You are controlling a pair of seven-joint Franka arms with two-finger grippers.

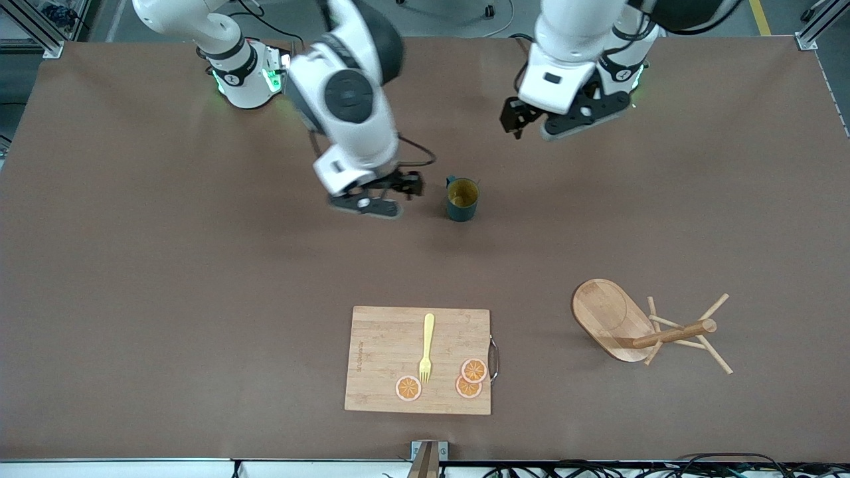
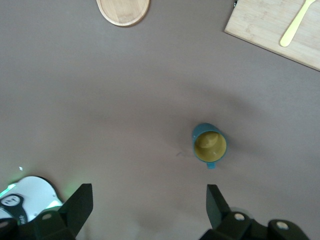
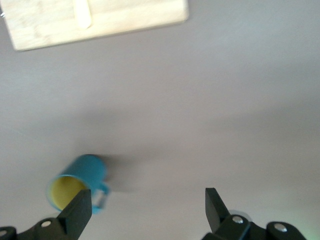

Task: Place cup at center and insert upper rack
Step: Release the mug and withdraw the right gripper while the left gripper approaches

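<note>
Nearest the front camera lies the cutting board point(image 1: 418, 360) with a yellow fork point(image 1: 426, 348) and three orange slices point(image 1: 469, 378) on it; none of that is mine to handle. Beside it, toward my left arm's end of the table, the upper rack point(image 1: 637, 328) lies tipped on its side, its oval base standing on edge and its pole pointing along the table toward that same end, pegs splayed around it. My left arm is the nearer one for it, I judge, and the pole's long axis is what I must close across. Farther from the camera, about mid-table, the cup point(image 1: 462, 198) stands upright, ochre mouth up, so its placement looks done. My right gripper point(image 1: 379, 194) hangs just beside the cup, toward the right arm's end, fingers point(image 3: 75, 210) spread wide, holding and touching nothing. My left gripper point(image 1: 564, 119) hovers over bare table near its own base, well apart from the rack, fingers point(image 2: 77, 206) equally wide and empty.
</note>
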